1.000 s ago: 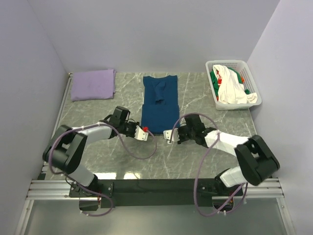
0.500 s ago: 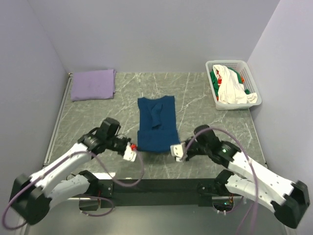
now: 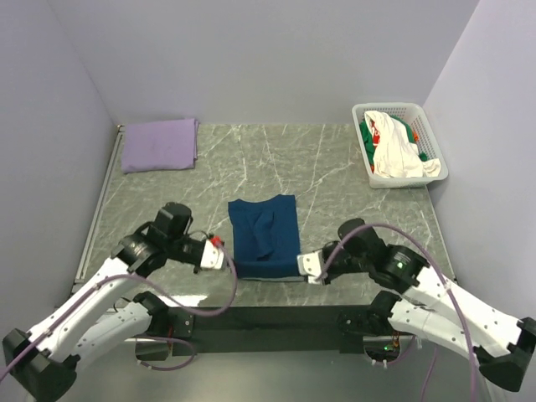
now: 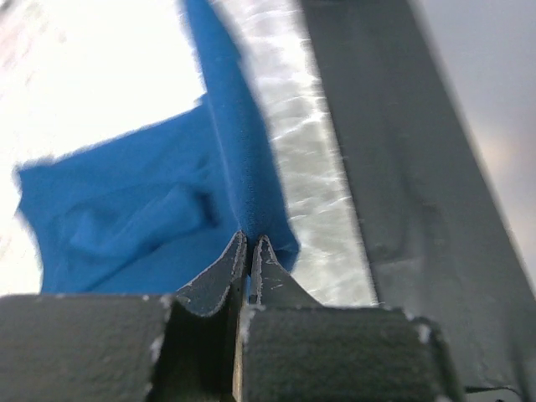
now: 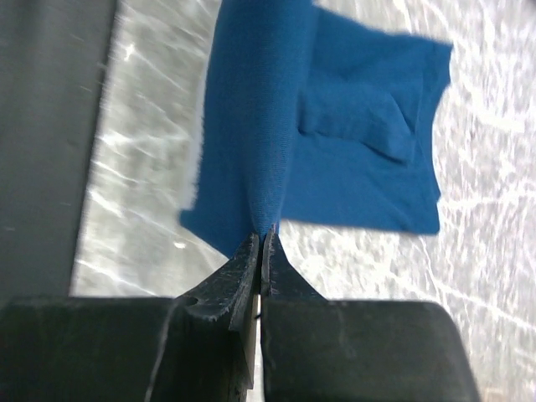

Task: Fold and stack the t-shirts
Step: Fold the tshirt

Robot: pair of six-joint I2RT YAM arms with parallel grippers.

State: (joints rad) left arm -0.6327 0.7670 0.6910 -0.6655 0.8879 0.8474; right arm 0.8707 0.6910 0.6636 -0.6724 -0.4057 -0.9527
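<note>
Top view: navy t-shirt (image 3: pixel 265 237) lay near the front edge of the bench (image 3: pixel 352 180), with bare marble left, right and behind it.
Left wrist: left claw (image 4: pixel 249 251) was clamped shut on its near-left hem corner.
Right wrist: right claw (image 5: pixel 261 243) was clamped on the near-right corner, the cloth ridged up into it.

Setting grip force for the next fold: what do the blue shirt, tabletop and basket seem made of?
Blue t-shirt: soft matte knit cloth, by how it drapes and creases at its pinched near edge. Tabletop: grey veined stone or a laminate imitating it, I cannot tell which; glossy, with glare in the wrist views. Basket: rigid white plastic, likely, from its lattice walls.
</note>
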